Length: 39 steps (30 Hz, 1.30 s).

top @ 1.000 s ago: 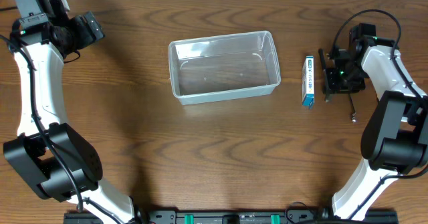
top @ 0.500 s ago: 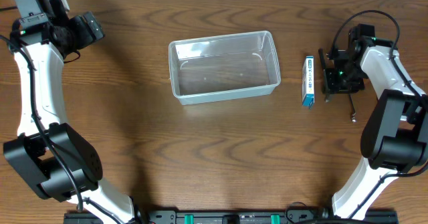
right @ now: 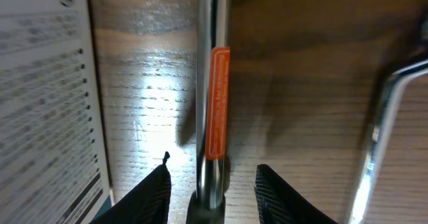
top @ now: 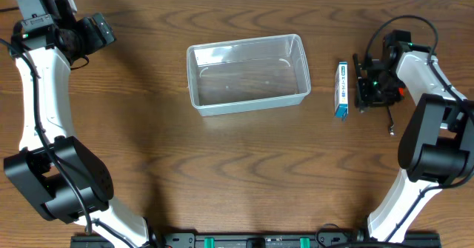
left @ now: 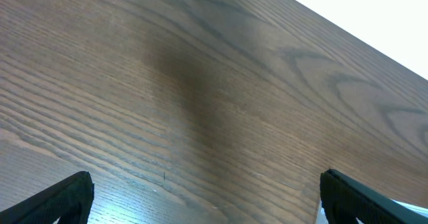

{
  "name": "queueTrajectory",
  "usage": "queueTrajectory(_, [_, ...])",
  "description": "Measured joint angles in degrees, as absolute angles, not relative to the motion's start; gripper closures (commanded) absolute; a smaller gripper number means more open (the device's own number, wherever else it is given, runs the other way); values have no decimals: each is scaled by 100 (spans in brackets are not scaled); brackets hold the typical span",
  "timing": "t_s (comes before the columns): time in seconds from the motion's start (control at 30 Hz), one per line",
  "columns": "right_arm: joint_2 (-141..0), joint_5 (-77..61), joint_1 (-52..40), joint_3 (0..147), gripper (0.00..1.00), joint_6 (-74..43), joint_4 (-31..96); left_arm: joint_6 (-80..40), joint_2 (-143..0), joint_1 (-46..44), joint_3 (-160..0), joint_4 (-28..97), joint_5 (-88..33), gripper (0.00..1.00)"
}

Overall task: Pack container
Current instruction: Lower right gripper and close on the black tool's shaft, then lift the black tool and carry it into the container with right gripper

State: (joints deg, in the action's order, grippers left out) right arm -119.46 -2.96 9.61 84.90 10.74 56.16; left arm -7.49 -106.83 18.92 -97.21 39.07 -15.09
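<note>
Container [top: 248, 104] near the middle of the wooden table [top: 244, 174], clear plastic tub with rounded corners, long side running left to right and slightly skewed, nothing visible inside it. Small blue-and-white box [top: 341, 90] lies flat to the tub's right, apart from it, long axis pointing away from the robot. Right gripper [top: 365, 85] sits low just beyond the box, on the side away from the tub. Right wrist view: its two dark fingertips [right: 148, 196] stand either side of a slim metal rod with an orange label [right: 215, 97] lying on the wood, a strip of table showing between each fingertip and the rod, so the fingers are parted and not pressing on it. Printed side of the box fills the left edge of that view, close beside the rod. A second, bent metal rod [right: 378, 130] lies at the right edge, apart from the labelled one. Left gripper [top: 100, 29] is off at the far left corner of the table, well apart from the tub. Left wrist view: its fingertips [left: 67, 198] spread wide at the lower corners, only bare wood grain between them, nothing held.
</note>
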Motion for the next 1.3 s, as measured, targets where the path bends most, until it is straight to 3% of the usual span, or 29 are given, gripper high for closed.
queueTrajectory(0.43, [-12040, -296, 961, 8488, 66, 1074, 5662, -749, -10683, 1892, -9721, 3907, -1509, 2])
queueTrajectory(0.6, [-12040, -294, 961, 8488, 85, 1076, 5673, -749, -10683, 1892, -9721, 3907, -1509, 2])
queueTrajectory(0.7, [-12040, -296, 961, 8488, 88, 1050, 5675, -749, -10683, 1892, -9721, 3907, -1509, 2])
queueTrajectory(0.8, [-12040, -296, 961, 8488, 98, 1048, 5686, -749, -10683, 1892, -9721, 3907, -1509, 2])
queueTrajectory(1.3, [-12040, -294, 961, 8927, 99, 1052, 5972, -751, -10683, 1892, -9721, 3907, -1509, 2])
